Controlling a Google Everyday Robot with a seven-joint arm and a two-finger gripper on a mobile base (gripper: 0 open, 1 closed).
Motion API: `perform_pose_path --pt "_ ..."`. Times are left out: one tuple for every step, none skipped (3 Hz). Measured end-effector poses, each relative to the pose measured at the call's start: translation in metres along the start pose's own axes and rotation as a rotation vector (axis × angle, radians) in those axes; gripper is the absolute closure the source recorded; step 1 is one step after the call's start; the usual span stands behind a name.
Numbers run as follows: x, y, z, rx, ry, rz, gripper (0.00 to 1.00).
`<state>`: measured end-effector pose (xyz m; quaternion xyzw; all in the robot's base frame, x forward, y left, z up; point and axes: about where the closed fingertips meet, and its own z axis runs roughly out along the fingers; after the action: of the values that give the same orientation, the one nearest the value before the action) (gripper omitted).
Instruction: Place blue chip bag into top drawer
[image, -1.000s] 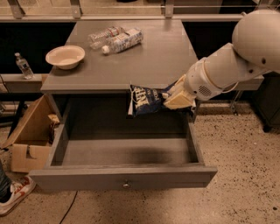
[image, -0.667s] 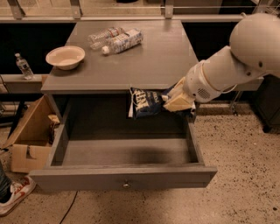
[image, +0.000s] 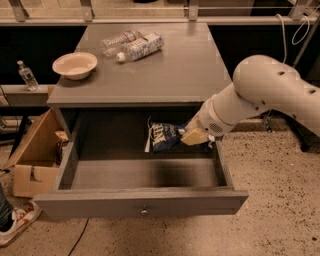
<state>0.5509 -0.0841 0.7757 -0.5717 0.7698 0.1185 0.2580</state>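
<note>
While pulled open at the front, ready for a straight drop: top drawer (image: 100, 200). Over its right rear, clamped on blue chip bag (image: 162, 136) at the right end: gripper (image: 196, 136). Lies leftward of jaws, long axis along drawer width, seemingly clear of drawer floor.

Your gripper (image: 189, 136) clamps the right end of the blue chip bag (image: 164, 136) and holds it over the back right part of the open top drawer (image: 142, 200), just under the edge of the grey table (image: 165, 75). On the tabletop, a pale bowl (image: 75, 65) sits at the left and two clear water bottles (image: 132, 45) lie side by side near the far edge. A cardboard box (image: 32, 165) stands open on the floor left of the drawer.
</note>
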Motion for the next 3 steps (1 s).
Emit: perform_pose_path --pt "0.015 -0.013 0.038 0.037 0.038 0.037 1.00" --pt "0.030 -0.027 0.073 0.074 0.017 0.104 0.74" --pt "0.040 -0.030 0.086 0.091 0.000 0.149 0.50"
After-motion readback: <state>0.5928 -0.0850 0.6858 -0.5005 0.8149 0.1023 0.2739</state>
